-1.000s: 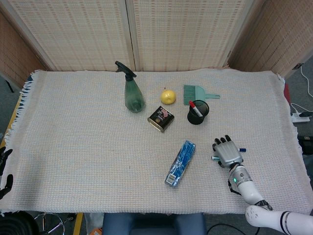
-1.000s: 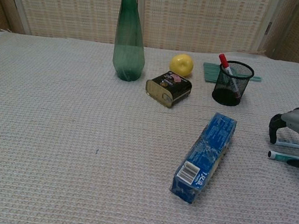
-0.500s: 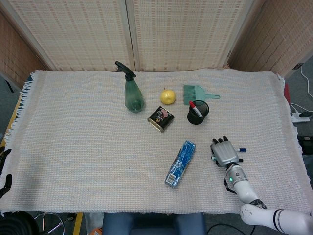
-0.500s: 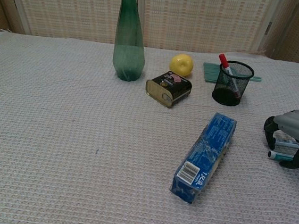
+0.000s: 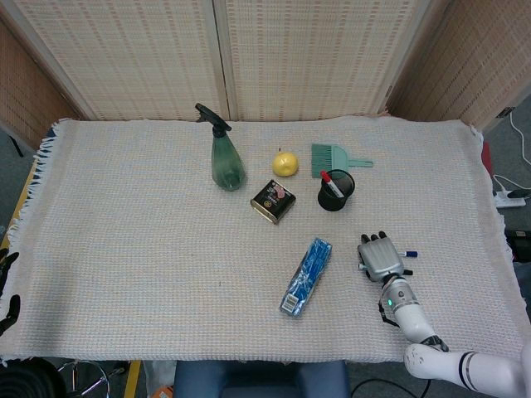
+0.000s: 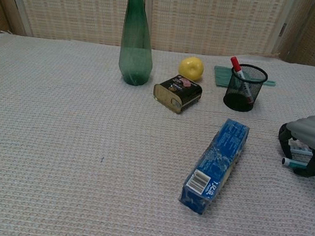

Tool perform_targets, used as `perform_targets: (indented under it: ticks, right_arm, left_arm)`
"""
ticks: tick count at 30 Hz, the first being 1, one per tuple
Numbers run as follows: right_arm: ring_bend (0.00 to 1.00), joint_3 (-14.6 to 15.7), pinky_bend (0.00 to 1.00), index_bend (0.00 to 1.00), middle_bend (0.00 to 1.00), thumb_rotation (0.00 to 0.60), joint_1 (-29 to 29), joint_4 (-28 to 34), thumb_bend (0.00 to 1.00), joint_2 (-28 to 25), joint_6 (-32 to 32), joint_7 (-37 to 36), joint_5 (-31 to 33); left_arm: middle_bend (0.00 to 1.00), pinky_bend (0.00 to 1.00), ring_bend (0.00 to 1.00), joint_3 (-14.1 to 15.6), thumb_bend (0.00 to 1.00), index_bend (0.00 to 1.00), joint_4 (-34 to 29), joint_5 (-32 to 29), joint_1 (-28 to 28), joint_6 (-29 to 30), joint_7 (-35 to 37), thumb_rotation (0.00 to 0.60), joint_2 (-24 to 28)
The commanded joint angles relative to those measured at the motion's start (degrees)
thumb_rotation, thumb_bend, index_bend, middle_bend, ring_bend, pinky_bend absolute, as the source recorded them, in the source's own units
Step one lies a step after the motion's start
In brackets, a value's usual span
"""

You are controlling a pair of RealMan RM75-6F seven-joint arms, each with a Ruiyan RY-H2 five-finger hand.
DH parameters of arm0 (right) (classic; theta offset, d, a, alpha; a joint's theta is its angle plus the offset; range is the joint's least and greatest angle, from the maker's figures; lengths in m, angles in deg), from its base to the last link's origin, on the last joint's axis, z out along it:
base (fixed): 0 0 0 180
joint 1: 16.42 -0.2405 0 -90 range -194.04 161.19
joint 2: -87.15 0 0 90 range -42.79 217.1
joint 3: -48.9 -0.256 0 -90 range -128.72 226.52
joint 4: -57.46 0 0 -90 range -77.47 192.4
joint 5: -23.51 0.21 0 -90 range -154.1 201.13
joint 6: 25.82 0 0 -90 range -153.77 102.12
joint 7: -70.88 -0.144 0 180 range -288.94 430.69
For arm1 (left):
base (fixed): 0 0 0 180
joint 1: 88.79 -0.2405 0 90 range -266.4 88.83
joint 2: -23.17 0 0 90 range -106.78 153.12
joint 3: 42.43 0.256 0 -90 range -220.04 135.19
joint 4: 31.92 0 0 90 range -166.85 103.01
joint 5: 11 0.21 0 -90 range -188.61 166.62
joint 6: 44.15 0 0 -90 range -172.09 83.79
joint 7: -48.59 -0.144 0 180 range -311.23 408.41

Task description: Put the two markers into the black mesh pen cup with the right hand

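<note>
The black mesh pen cup (image 5: 336, 191) (image 6: 243, 87) stands right of centre with a red-capped marker (image 5: 331, 182) (image 6: 239, 71) leaning inside it. A second marker (image 6: 287, 162), teal-bodied, lies on the cloth near the right edge; its white end (image 5: 410, 254) pokes out past my right hand. My right hand (image 5: 379, 259) (image 6: 313, 140) sits palm down over this marker with its fingers curled around it. Only dark fingertips of my left hand (image 5: 7, 286) show, at the left edge of the head view beside the table.
A blue box (image 5: 306, 276) (image 6: 216, 164) lies just left of my right hand. Behind it are a dark tin (image 5: 273, 201), a lemon (image 5: 285, 163), a green spray bottle (image 5: 226, 157) and a teal dustpan brush (image 5: 332, 157). The woven cloth (image 5: 124, 232) covers the table.
My right hand has shifted a little toward the left and settled lower over the marker, fingers curling in. The marker itself still lies in the same spot.
</note>
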Motion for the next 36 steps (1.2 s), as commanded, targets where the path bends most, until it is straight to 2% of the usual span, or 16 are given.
perform_targets:
  ticks: [1, 7, 14, 18, 22, 26, 31, 36]
  right_arm:
    - [0.28, -0.02, 0.24, 0.59, 0.24, 0.600, 0.05, -0.46, 0.20, 0.61, 1.02, -0.35, -0.80]
    - [0.30, 0.07, 0.26, 0.62, 0.26, 0.600, 0.08, -0.72, 0.25, 0.84, 1.34, -0.87, -1.07]
    - [0.31, 0.18, 0.28, 0.63, 0.27, 0.600, 0.07, -0.86, 0.25, 0.77, 1.55, -1.62, -1.94]
    - [0.31, -1.27, 0.28, 0.63, 0.28, 0.600, -0.08, 2.06, 0.26, -0.86, 2.55, -3.90, -3.70]
    - [0.31, -4.27, 0.28, 0.63, 0.28, 0.600, -0.52, 6.78, 0.26, -3.86, 3.22, -8.13, -5.32]
    - [0.31, -8.37, 0.28, 0.63, 0.28, 0.600, -0.43, 11.32, 0.26, -7.08, 1.60, -17.45, -6.15]
    - [0.31, -12.88, 0.28, 0.62, 0.28, 0.600, 0.41, 14.22, 0.27, -11.05, 0.16, -31.28, -10.63]
    - [0.31, -18.09, 0.28, 0.63, 0.28, 0.600, 1.69, 15.86, 0.27, -15.78, -2.31, -49.17, -14.30]
  left_arm:
    - [0.00, 0.10, 0.00, 0.02, 0.50, 0.10, 0.01, 0.10, 0.00, 0.01, 0.18, 0.600, 0.05]
    - [0.00, 0.10, 0.00, -0.02, 0.50, 0.10, 0.02, 0.15, -0.05, 0.09, 0.60, 0.600, 0.20]
    - [0.00, 0.10, 0.00, -0.06, 0.50, 0.10, 0.11, -0.05, -0.01, -0.01, 0.38, 0.600, 0.09]
    - [0.00, 0.10, 0.00, -0.12, 0.50, 0.10, 0.05, 0.01, -0.07, 0.21, 0.49, 0.600, 0.12]
    - [0.00, 0.10, 0.00, -0.07, 0.50, 0.10, -0.07, 0.33, -0.22, 0.56, 0.66, 0.600, 0.27]
    - [0.00, 0.10, 0.00, -0.01, 0.50, 0.10, -0.26, 0.66, -0.34, 0.83, 0.77, 0.600, 0.41]
    - [0.00, 0.10, 0.00, 0.05, 0.50, 0.10, -0.59, 1.19, -0.46, 1.31, 0.75, 0.600, 0.63]
    - [0.00, 0.10, 0.00, 0.12, 0.50, 0.10, -0.62, 1.46, -0.56, 1.53, 0.75, 0.600, 0.63]
